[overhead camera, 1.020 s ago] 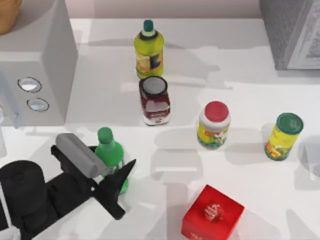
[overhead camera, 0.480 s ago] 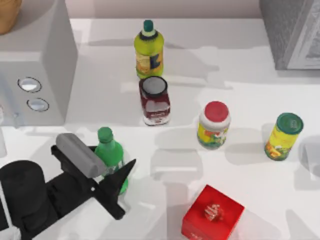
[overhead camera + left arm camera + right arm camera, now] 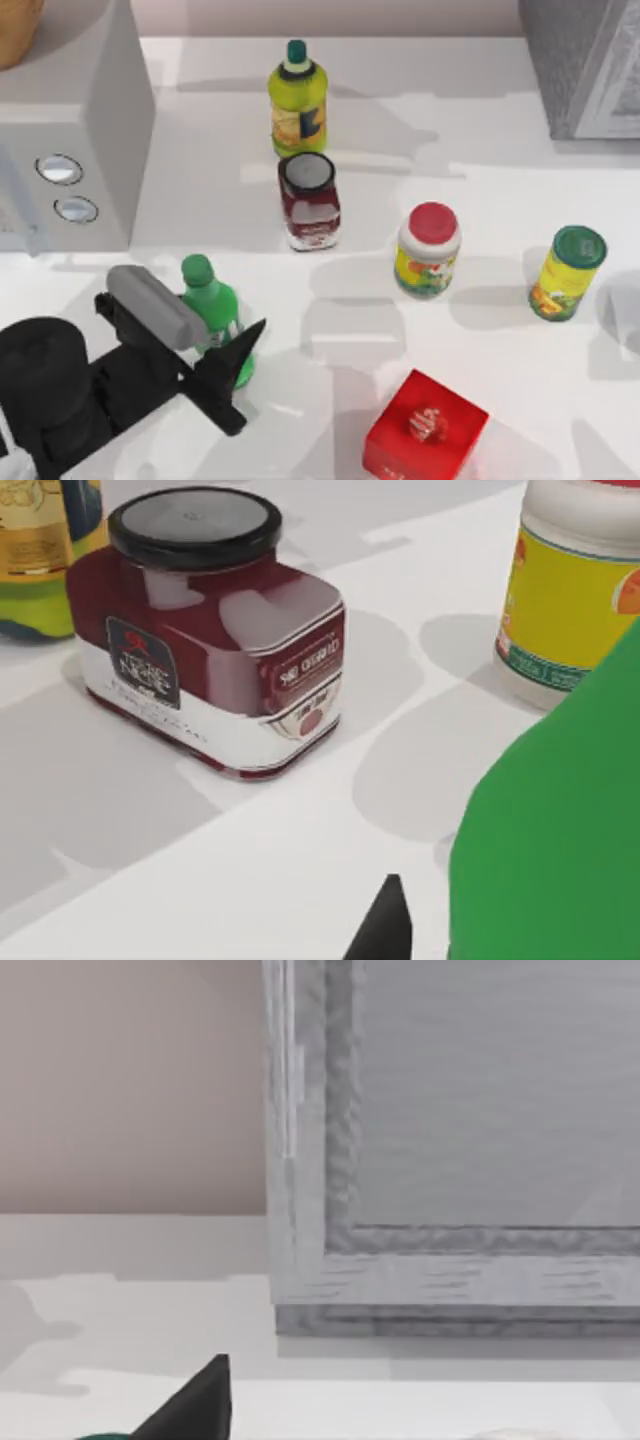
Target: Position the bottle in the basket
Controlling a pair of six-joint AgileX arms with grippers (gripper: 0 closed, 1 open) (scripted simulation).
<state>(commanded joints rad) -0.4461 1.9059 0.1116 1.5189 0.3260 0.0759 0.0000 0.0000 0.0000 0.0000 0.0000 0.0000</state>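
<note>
The left claw (image 3: 215,335), at the 7 o'clock area of the surface (image 3: 480,140), was pinching the bottle (image 3: 215,315) at its lower body; the bottle leaned toward 11 o'clock, which suggested it was lifted or tipping. The grasp stage appeared complete; carrying and release into the basket (image 3: 15,25), a tan rim at the 10 o'clock corner, remained. Its contents could not be judged. Moving rightward, the yellow-green bottle (image 3: 298,100) stood at 12 o'clock, the dark red jar (image 3: 309,200) just below it, then the red-capped jar (image 3: 428,250), the red box (image 3: 425,428) and the green-lidded can (image 3: 568,272), all lidded. The right claw (image 3: 190,1405) faced a grey cabinet (image 3: 450,1140); its state could not be told.
</note>
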